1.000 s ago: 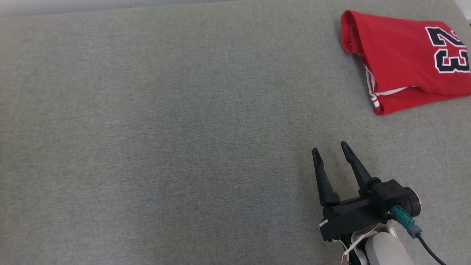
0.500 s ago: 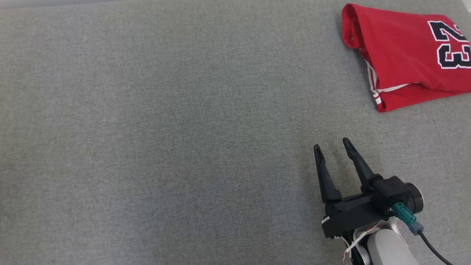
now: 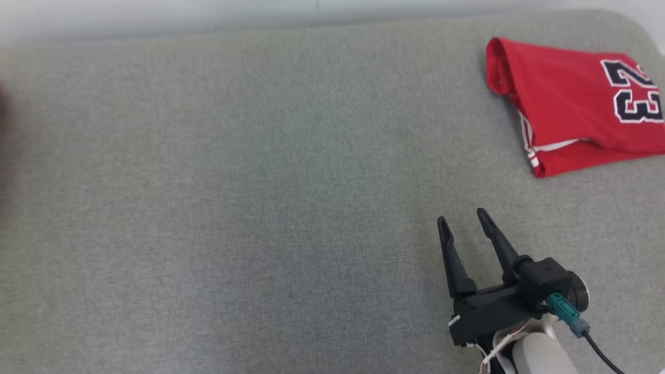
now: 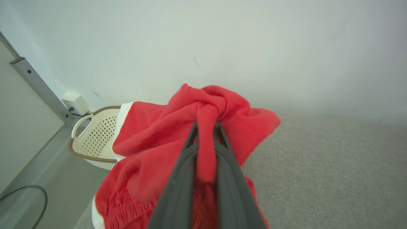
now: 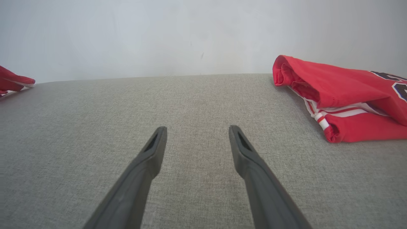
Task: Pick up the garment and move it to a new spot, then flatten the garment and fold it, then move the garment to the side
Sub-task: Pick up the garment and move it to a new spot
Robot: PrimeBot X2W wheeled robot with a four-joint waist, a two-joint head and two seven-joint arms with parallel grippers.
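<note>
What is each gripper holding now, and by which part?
The left gripper is shut on a bunched fold of the crumpled red garment; which part of the garment that is cannot be told. The right gripper is open and holds nothing.

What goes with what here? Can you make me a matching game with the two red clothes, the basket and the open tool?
1. folded red jersey with number 23
2. crumpled red cloth garment
3. cream plastic basket with holes
4. right tool

A. pinched in the shut left tool
B. open, holding nothing
C. down beside the white wall
D. lying on the grey fabric surface

Pairs: 1-D, 2-A, 3-C, 4-B
</note>
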